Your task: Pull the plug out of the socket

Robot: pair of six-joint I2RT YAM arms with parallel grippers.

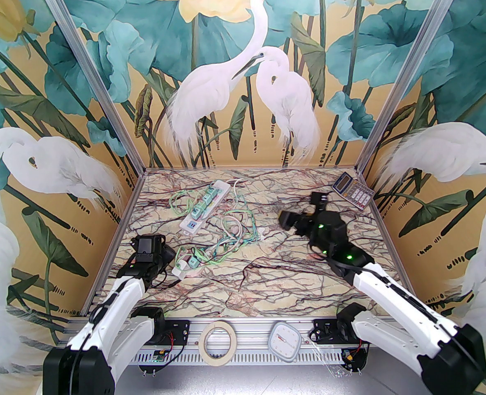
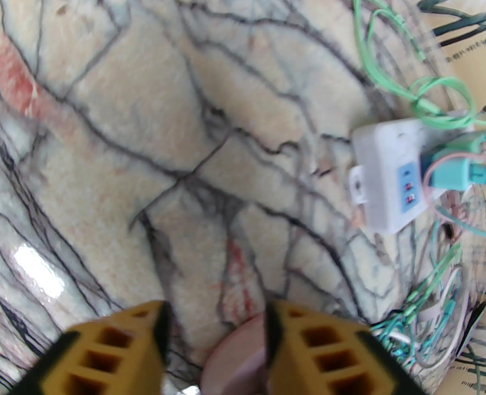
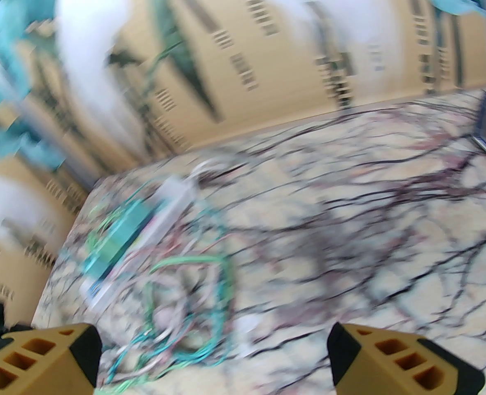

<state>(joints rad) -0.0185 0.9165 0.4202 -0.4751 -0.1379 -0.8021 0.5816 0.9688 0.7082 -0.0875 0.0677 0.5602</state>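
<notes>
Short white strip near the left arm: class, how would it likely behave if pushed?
The strip would probably slide, not roll: it is a flat box lying on the glossy table. It looks small and likely light, so tugging its teal plug may drag it. The floppy cables plugged in would probably trail along.

My top camera sits high behind both arm bases and faces the far wall over the whole table. Each wrist camera looks out past its own fingers. The one on the left gripper is close above the marble, and the one on the right gripper is higher and blurred. All three share the power strip ahead.
</notes>
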